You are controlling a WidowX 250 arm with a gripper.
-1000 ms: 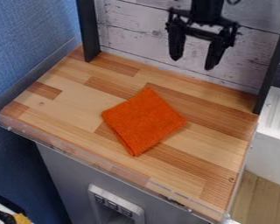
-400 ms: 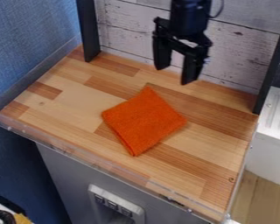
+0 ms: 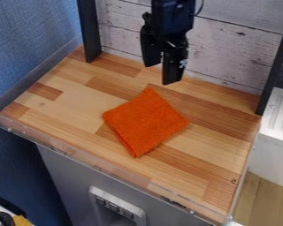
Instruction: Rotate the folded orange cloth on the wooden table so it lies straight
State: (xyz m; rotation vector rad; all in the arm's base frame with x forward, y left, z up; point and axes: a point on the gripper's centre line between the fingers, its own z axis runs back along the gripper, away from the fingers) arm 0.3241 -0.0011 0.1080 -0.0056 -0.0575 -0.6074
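Above the far part of the wooden surface (image 3: 70, 103), near the whitewashed plank panel (image 3: 227, 50): a black gripper (image 3: 162, 74), pointing down, with fingers wide open and nothing pinched between them. From this angle, only a narrow gap visible. Framed to either side by black uprights (image 3: 89, 31), standing at the rear of the surface.

Near the middle of the same surface: an orange cloth (image 3: 145, 121), lying flat and apparently folded into a rough square. Set askew, with one corner toward the rear panel and another toward the clear front rim (image 3: 108, 170). Along the front left side, a layered edge suggestive of a fold. Well inside the front rim and both uprights.

Between gripper and cloth: open air, without visible contact. Beyond the rear corner of the cloth, as seen from the camera, the lower fingertip; exact height above the wood impossible to tell.

As to progress, judged an early stage. Visible as done: only an approach to the region of the cloth, with no grip on the fabric. Left, by the same judgement: first contact and all handling of the cloth.
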